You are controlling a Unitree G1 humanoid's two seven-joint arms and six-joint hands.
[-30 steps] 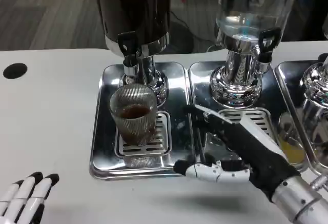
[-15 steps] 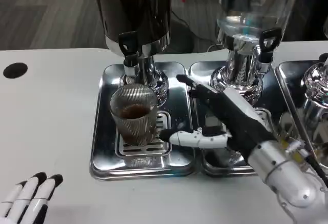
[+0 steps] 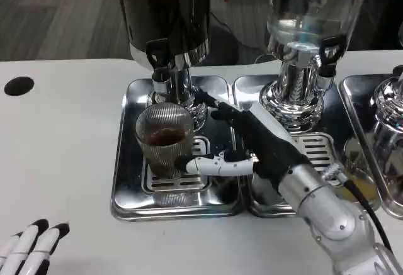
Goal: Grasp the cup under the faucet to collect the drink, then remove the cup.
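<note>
Left hand [image 3: 28,248] is hovering at the near table edge, well left of and nearer than the cup [image 3: 165,140], fingers straight and apart, gripping nothing. Right hand [image 3: 252,143] is reaching in from the cup's right, fingers spread open around its side; contact unclear. The ribbed cup, holding dark drink, is standing on the steel tray [image 3: 126,180] grate, directly under the faucet [image 3: 160,67] of the dark dispenser [image 3: 165,17] behind it.

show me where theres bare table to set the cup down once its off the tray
Free: the white table left of the tray, between the black hole and the left hand. Also the front strip below the tray. Crowded: around the cup, with the right hand beside it and dispensers behind.
</note>
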